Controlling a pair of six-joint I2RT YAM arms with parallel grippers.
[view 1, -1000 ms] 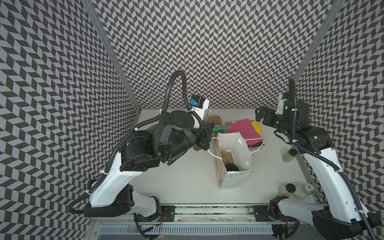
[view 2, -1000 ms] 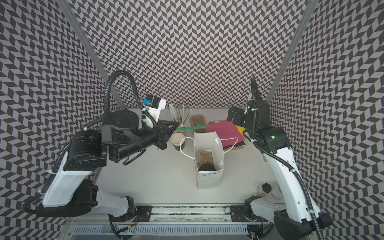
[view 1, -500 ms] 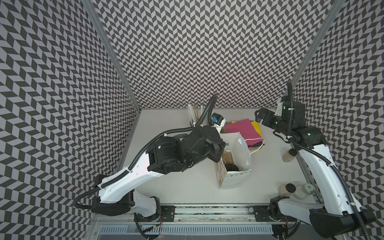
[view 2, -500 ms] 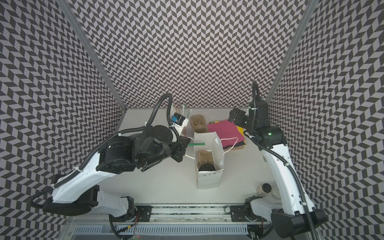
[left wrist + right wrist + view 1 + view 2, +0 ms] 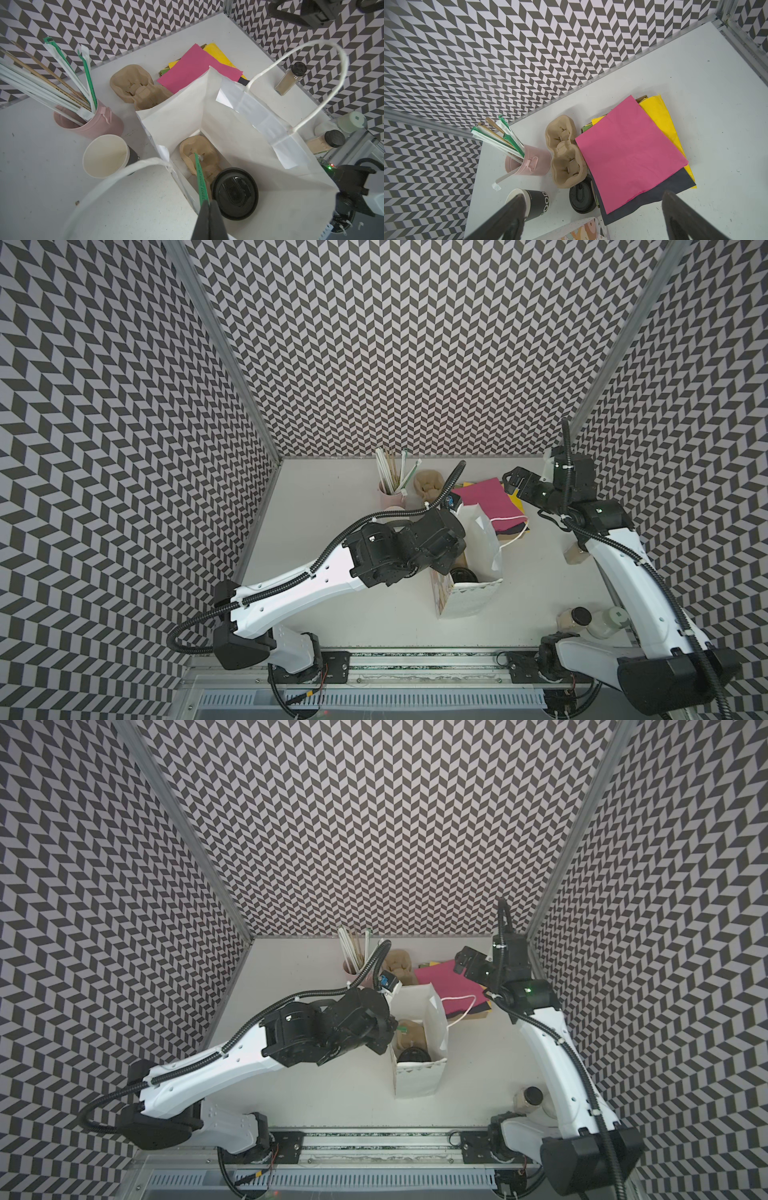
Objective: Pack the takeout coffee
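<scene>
The takeout coffee (image 5: 234, 193), a cup under a black domed lid, stands inside the white paper bag (image 5: 228, 124), next to a tan cup carrier (image 5: 199, 155) on the bag's floor. Both top views show its lid in the bag (image 5: 462, 574) (image 5: 412, 1053). My left gripper (image 5: 208, 204) hangs over the bag's opening, shut on a green wrapped straw (image 5: 200, 182) that points down into the bag beside the coffee. My right gripper (image 5: 593, 220) stands open over the pink napkin (image 5: 629, 151) at the back right, with nothing between its fingers (image 5: 508, 218).
A pink cup of straws (image 5: 89, 122), a lidless dark cup (image 5: 106, 155) and a stack of carriers (image 5: 135, 87) stand left of and behind the bag. A loose black lid (image 5: 582, 197) lies by the napkins. Tan bottles (image 5: 288, 81) (image 5: 326, 141) stand along the right edge.
My left arm has swung from the straw cup to the bag, carrying the green straw over the opening. The right arm has barely moved.
</scene>
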